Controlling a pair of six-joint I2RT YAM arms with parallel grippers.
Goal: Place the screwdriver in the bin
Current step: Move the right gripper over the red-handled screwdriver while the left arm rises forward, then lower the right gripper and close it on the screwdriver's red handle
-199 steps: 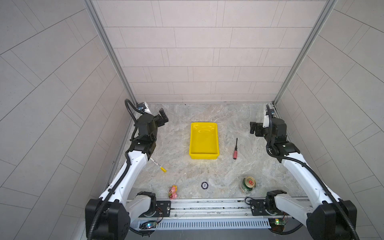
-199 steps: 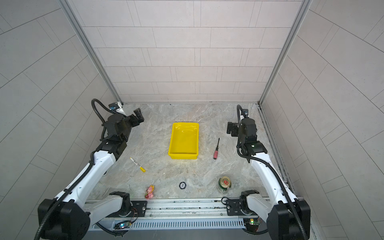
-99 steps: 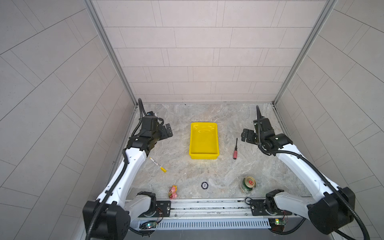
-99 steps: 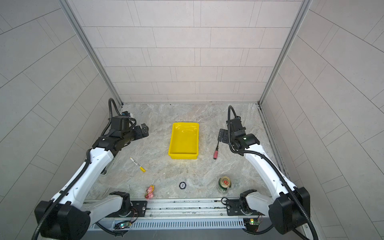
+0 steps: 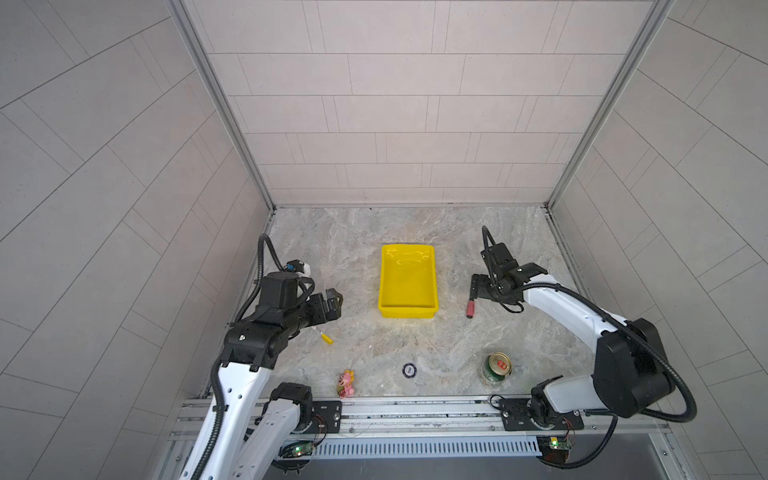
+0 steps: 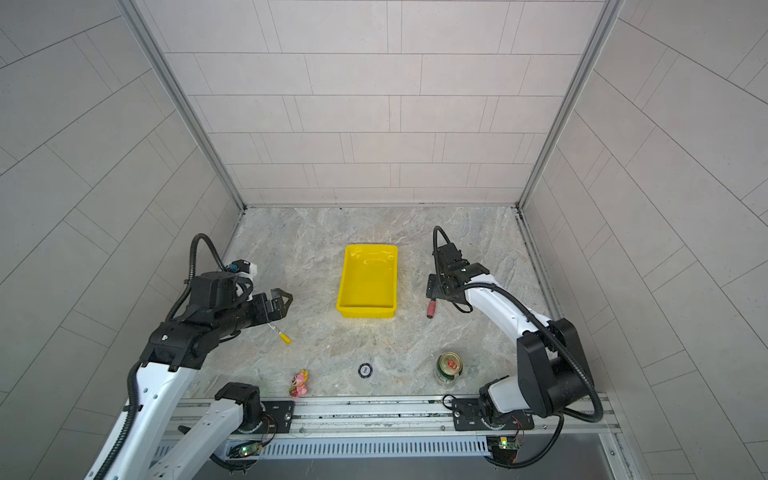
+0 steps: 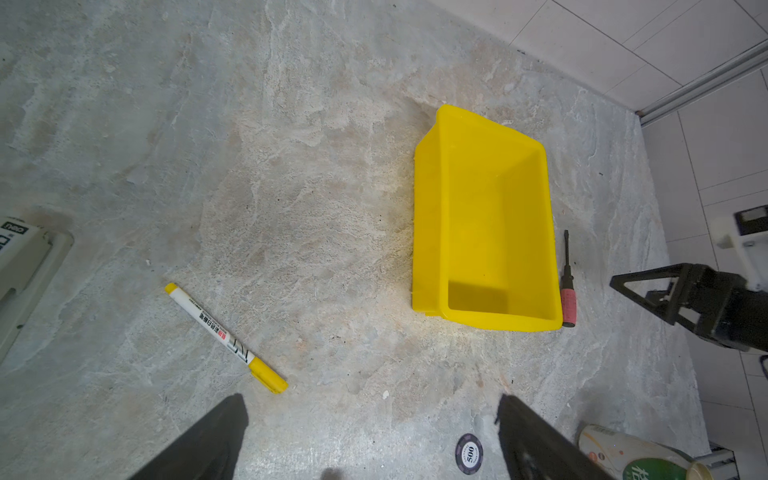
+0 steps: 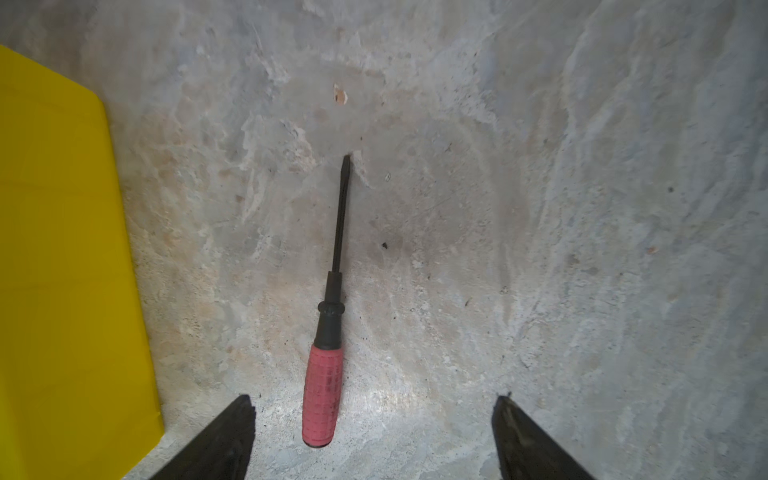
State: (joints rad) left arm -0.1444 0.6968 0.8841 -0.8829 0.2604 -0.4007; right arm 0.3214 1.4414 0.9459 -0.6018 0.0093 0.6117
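The screwdriver, red-pink handle and thin black shaft, lies flat on the stone tabletop just right of the bin. Both top views show only its handle; my right gripper hides the shaft. The right gripper hovers over it, open, and the handle's butt end sits between the spread fingers without touching them. The yellow bin holds nothing. My left gripper is open with nothing in it, left of the bin above the marker.
A white marker pen with a yellow cap lies below the left gripper. A poker chip, a green can and a small pink toy figure sit near the front rail. Tiled walls enclose the table.
Both arms have swung down and inward. The right gripper has come from the right wall to over the screwdriver. The left gripper has dropped toward the marker.
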